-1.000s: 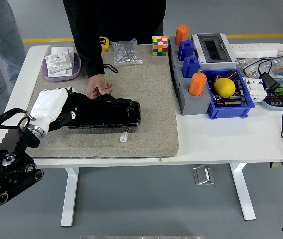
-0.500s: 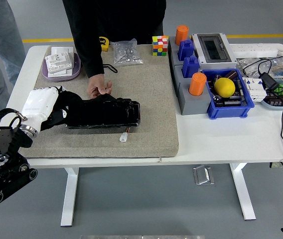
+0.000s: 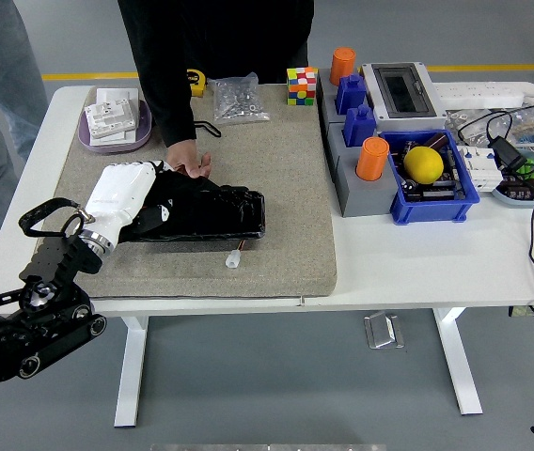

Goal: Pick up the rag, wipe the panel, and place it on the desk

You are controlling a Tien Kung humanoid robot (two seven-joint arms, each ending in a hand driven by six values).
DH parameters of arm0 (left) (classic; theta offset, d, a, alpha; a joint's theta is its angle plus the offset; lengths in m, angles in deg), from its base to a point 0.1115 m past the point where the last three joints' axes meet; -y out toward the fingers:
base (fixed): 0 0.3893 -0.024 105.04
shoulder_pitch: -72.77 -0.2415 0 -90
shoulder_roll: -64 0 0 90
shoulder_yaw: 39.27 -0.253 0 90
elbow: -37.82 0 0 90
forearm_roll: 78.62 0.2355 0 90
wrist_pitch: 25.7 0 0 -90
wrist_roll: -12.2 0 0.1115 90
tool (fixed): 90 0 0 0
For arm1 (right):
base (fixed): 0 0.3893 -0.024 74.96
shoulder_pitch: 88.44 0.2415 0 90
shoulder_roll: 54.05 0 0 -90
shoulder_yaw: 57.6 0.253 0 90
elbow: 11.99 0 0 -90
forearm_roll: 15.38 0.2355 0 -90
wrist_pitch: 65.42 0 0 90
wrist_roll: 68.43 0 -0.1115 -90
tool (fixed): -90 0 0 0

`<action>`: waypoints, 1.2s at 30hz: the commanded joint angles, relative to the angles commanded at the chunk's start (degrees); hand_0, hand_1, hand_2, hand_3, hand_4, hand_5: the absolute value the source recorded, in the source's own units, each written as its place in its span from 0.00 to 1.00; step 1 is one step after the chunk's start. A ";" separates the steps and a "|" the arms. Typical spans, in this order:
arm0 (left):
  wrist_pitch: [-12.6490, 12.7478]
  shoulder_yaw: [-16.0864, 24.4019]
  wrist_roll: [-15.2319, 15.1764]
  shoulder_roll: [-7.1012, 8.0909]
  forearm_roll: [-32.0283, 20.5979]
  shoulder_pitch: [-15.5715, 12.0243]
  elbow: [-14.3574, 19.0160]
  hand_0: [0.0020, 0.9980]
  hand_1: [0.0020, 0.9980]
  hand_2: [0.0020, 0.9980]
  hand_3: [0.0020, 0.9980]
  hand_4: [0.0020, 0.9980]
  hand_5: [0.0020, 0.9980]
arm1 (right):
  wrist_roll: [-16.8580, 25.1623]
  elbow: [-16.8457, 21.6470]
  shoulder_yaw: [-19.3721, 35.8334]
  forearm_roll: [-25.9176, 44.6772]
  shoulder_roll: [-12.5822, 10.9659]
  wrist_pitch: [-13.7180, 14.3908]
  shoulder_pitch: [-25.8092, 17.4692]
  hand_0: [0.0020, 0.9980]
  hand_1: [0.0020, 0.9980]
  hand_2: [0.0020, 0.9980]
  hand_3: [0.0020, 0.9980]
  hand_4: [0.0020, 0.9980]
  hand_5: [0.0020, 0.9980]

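Note:
A black panel [image 3: 225, 218] lies on the grey felt mat [image 3: 276, 169] at the left of the table. A black rag [image 3: 184, 191] is bunched on the panel's left part. My left hand [image 3: 128, 195], white-backed, presses down on the rag at the panel's left end with its fingers curled into the cloth. A person at the far side rests a hand [image 3: 190, 169] on the panel's back edge, just right of my hand. My right arm is out of view.
A small white connector [image 3: 234, 260] lies on the mat in front of the panel. A purple tray with white boxes [image 3: 115, 122] is at the back left, a bag of screws [image 3: 239, 99] and a colour cube [image 3: 302, 85] are at the back. Grey and blue bins [image 3: 431, 178] stand to the right.
My left hand slid left off the panel's end with the rag, then came back to the right and now sits further onto the panel. The person's hand stayed put.

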State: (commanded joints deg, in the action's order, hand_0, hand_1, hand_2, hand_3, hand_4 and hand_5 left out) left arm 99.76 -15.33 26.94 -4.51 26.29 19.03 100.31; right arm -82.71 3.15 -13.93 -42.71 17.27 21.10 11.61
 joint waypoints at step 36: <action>0.00 -12.26 1.39 -9.69 -4.43 8.28 -3.51 0.21 0.15 0.52 0.47 0.19 0.00 | -0.43 -0.04 -1.84 0.39 -0.77 -0.83 0.67 0.77 0.58 0.71 0.63 1.00 0.57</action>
State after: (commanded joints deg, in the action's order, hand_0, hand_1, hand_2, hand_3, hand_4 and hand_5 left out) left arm 99.76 -27.60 28.34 -14.20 21.85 27.31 96.79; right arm -83.13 3.12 -15.77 -42.32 16.50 20.27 12.28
